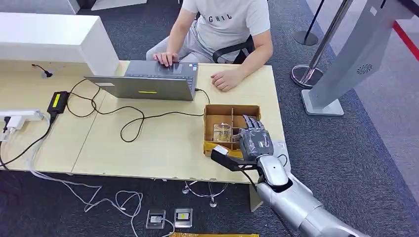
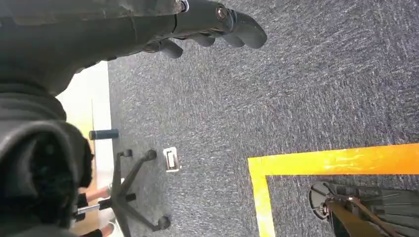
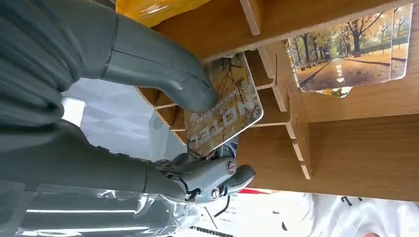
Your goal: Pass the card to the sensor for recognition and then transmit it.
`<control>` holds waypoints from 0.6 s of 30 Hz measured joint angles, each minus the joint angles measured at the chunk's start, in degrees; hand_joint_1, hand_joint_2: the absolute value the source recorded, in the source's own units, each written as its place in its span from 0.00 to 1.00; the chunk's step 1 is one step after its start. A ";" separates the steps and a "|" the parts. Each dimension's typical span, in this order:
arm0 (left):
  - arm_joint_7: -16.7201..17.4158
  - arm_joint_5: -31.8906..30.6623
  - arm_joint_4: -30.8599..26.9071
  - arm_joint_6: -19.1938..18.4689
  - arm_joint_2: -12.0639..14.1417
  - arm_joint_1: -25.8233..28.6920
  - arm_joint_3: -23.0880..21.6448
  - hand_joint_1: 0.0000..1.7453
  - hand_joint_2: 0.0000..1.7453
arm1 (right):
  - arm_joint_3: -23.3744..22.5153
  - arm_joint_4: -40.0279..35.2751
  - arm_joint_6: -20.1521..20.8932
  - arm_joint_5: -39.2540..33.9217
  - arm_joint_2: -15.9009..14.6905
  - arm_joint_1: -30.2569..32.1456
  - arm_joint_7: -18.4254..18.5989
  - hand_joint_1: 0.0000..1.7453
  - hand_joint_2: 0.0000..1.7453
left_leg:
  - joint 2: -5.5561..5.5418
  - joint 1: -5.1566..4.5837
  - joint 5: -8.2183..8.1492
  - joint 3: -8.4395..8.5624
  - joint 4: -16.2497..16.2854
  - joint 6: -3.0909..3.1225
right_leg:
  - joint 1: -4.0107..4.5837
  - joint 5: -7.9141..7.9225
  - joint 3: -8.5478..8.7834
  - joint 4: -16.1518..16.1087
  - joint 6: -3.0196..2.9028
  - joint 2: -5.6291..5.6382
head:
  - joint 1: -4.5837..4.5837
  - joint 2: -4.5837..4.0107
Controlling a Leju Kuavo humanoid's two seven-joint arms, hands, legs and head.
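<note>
A wooden divided box point(image 1: 232, 109) stands at the table's near right corner, with picture cards point(image 1: 222, 132) standing in it. My right hand point(image 1: 254, 138) reaches down into the box. In the right wrist view the thumb point(image 3: 168, 76) and dark fingers point(image 3: 217, 177) pinch one card point(image 3: 227, 106) printed with autumn trees, tilted beside the box's dividers point(image 3: 296, 133). More cards point(image 3: 351, 49) lean in another compartment. My left hand point(image 2: 148, 24) hangs over the carpet, fingers loosely apart and holding nothing.
A person point(image 1: 222, 24) sits across the table, one hand on a laptop point(image 1: 148, 84). Cables, a black box with a yellow label point(image 1: 58, 101) and a white power strip point(image 1: 20, 118) lie at the left. A grey stand point(image 1: 346, 64) rises at the right.
</note>
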 joint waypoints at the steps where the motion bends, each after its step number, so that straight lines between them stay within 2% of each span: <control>1: 0.00 0.00 0.00 0.00 0.00 0.00 0.00 0.00 0.00 | 0.00 0.00 -0.02 0.00 0.00 0.00 0.00 1.00 1.00 | 0.00 0.00 0.00 0.00 0.00 0.00 | 0.00 0.00 0.00 0.00 0.00 0.00 | 0.00 0.00; 18: 0.00 0.00 0.00 0.00 0.00 0.00 0.02 0.00 0.00 | 0.00 0.00 -0.02 0.00 0.00 0.00 0.00 1.00 1.00 | 0.00 0.00 0.00 0.00 0.00 0.00 | 0.00 0.00 0.00 0.00 0.00 0.00 | 0.00 0.00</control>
